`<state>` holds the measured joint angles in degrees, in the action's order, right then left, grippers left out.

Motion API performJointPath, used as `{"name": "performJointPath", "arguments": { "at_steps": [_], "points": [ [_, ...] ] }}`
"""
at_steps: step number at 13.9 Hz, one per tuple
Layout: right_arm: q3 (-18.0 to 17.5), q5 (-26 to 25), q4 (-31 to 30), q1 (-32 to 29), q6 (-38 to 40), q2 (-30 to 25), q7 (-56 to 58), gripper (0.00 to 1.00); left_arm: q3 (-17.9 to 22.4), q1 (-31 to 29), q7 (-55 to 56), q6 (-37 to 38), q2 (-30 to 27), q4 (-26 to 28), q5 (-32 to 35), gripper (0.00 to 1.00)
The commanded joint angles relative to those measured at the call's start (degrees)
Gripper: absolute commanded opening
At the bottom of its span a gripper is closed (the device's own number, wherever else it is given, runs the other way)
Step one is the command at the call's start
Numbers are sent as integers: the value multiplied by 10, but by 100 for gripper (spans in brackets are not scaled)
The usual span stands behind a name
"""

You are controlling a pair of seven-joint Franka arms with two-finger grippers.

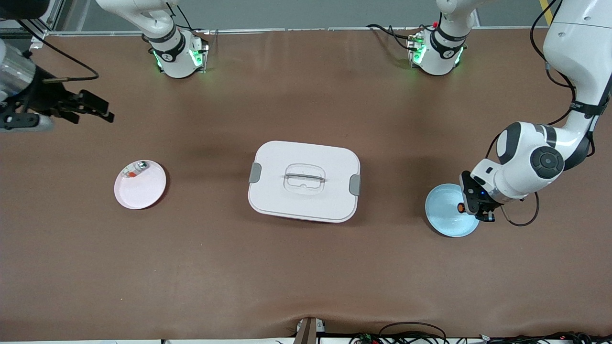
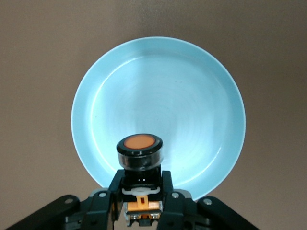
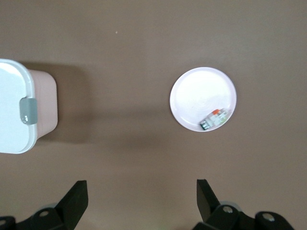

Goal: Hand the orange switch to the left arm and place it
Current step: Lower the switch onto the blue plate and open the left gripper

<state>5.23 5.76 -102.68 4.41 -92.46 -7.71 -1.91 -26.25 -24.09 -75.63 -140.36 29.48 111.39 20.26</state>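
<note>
- Toward the lower right of the front view, the left gripper [image 1: 471, 206] hangs over the edge of the blue plate [image 1: 444, 215], its fingers [image 2: 116, 184] clamped on the orange switch [image 1: 461, 208].
- Seen from the left wrist view, the switch [image 2: 139, 152] sits upright between the fingers, its round orange cap facing the camera and its black body gripped on both sides, with the blue plate [image 2: 192, 86] lying on the tabletop [image 2: 38, 57] underneath.
- At the middle of the front view, the white box [image 1: 304, 180] rests on the brown tabletop [image 1: 306, 267] with its lid on, a grey clasp at each end and a clear handle set into the top.
- Near the upper left edge of the front view, the right gripper [image 1: 93, 109] moves through the air above the tabletop, its fingers [image 3: 76, 201] spread wide apart and holding nothing.
- Lower in that part of the frame, the pink plate [image 1: 141, 188] lies on the tabletop toward the right arm's end, well apart from the box, and carries a small silver-green part [image 1: 135, 169] against its rim.
- From the right wrist view, the pink plate [image 3: 196, 93], the small part [image 3: 214, 119] and one end of the box [image 3: 14, 112] with a grey clasp all show below the gripper [image 3: 139, 203].
</note>
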Motion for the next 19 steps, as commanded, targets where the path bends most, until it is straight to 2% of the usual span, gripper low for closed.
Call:
{"name": "performJointPath", "arguments": {
  "at_steps": [1,4,7,9,14,17,18,19],
  "points": [
    [-11,-31,25,-14,10,2,4,100,-8,0,-20,-10,2,1,11,0],
    [-11,-35,67,-22,10,21,5,100,-8,6,-27,-27,2,21,19,0],
    [-11,-39,131,-29,29,60,5,100,-8,3,-41,-40,3,29,66,0],
    [-11,-40,158,-33,34,73,4,100,-8,-1,-43,-81,13,43,79,0],
    [-13,-45,158,-27,33,73,1,100,-8,-1,-43,-109,36,44,126,0],
    [-14,-48,159,-31,33,74,4,100,-7,-2,-43,-108,32,56,129,2],
    [-14,-46,159,-31,33,74,6,100,-7,-2,-41,-108,31,58,128,27],
    [-14,-48,160,-30,33,74,5,100,-7,-2,-41,-108,32,58,128,47]
  ]
}}
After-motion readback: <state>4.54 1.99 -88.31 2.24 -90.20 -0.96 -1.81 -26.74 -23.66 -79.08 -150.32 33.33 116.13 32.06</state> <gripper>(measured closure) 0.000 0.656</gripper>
